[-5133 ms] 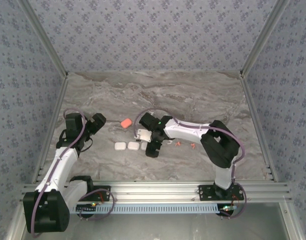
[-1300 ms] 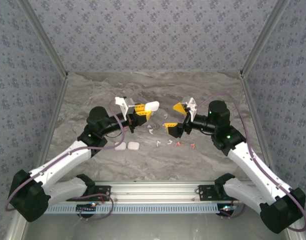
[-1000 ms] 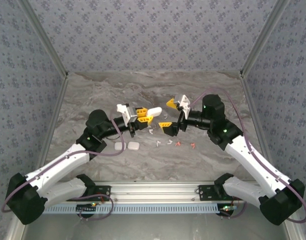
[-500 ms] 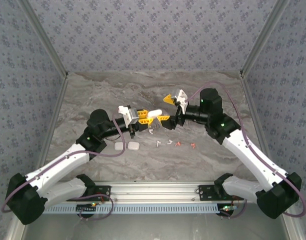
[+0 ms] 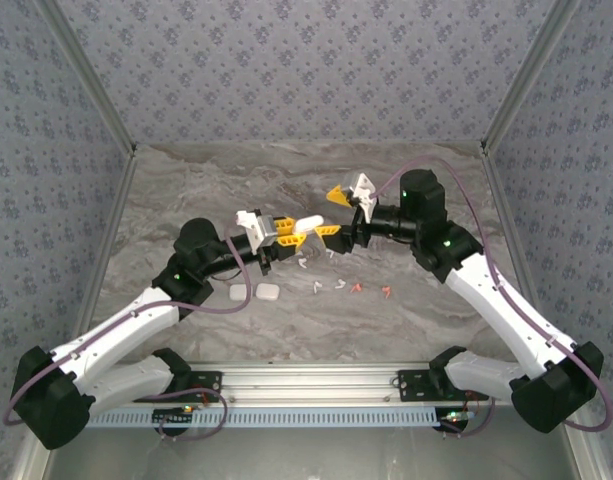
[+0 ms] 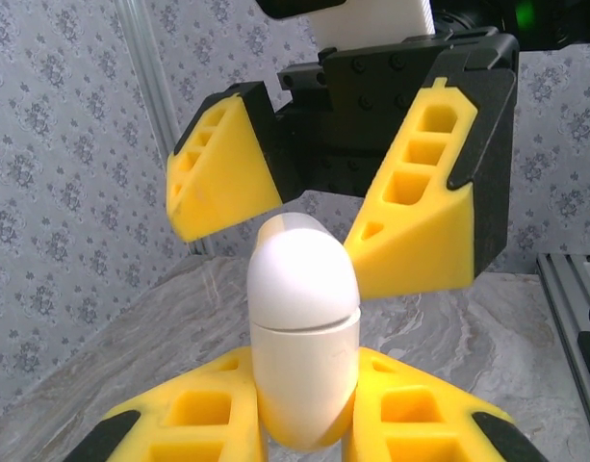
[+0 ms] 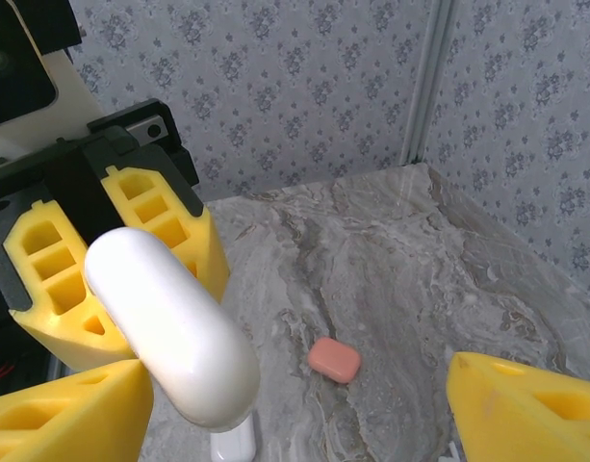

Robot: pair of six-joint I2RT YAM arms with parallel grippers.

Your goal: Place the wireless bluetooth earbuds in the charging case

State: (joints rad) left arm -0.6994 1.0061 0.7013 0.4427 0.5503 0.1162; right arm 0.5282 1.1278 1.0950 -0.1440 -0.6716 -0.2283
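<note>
My left gripper [image 5: 286, 229] is shut on a white pill-shaped charging case [image 5: 307, 223], lid closed, and holds it above the table. In the left wrist view the case [image 6: 304, 327] stands upright between my yellow fingers [image 6: 184, 423]. My right gripper [image 5: 332, 212] is open, its jaws either side of the case's free end without touching it. The right wrist view shows the case [image 7: 169, 327] just past the right gripper's lower-left finger [image 7: 68, 414]. Tiny white earbuds [image 5: 318, 288] and orange-red earbuds [image 5: 358, 288] lie scattered on the table below.
Two more white cases [image 5: 254, 292] lie side by side left of the earbuds. An orange case [image 7: 334, 359] rests on the marble table [image 5: 406, 190] further back. Patterned walls and metal rails [image 5: 508, 230] close in the sides.
Five seconds ago the right arm reached over the cases and the left was drawn back. Since then the left lifted a white case, and the open right gripper rose to its tip.
</note>
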